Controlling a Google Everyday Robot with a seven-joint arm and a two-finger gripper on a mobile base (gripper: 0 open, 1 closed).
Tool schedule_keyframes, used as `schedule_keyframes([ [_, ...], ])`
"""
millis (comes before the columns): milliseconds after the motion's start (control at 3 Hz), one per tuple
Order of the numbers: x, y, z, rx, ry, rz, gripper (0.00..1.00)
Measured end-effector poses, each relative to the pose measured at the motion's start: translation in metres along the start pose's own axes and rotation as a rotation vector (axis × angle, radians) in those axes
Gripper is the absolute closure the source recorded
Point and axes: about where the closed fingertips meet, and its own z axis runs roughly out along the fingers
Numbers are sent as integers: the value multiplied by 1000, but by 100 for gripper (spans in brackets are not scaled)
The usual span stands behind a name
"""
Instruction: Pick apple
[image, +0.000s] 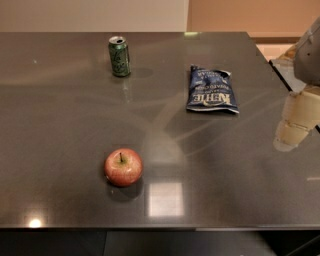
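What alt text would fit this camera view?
A red apple sits alone near the front edge of a dark table, untouched. The gripper hangs at the far right, well away from it. Behind are a green can, upright, and a blue chip bag, lying flat.

Dark grey-brown desk (60, 125), glossy, streaked with pale reflections, and there's a bright white square of glare low centre. Apple (123, 167), lower left of centre: red, mottled with yellowish patches, brown stem. Can (119, 56), upper left: green with pale markings, silvery top. Bag (211, 90), upper right of centre: dark blue, white lettering. Gripper (296, 122), at the right edge of the frame: cream, with a grey part above it. Along the top, the wall (100, 15) runs off-white on the left, peach-orange on the right.
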Motion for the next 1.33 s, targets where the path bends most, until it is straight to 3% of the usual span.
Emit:
schedule_keyframes([
  [333, 0, 0, 0, 0, 0, 0, 0],
  [667, -29, 11, 19, -52, -55, -59, 0],
  [1000, -91, 39, 55, -169, -161, -196, 0],
  [1333, -130, 65, 78, -256, -222, -287, 0],
])
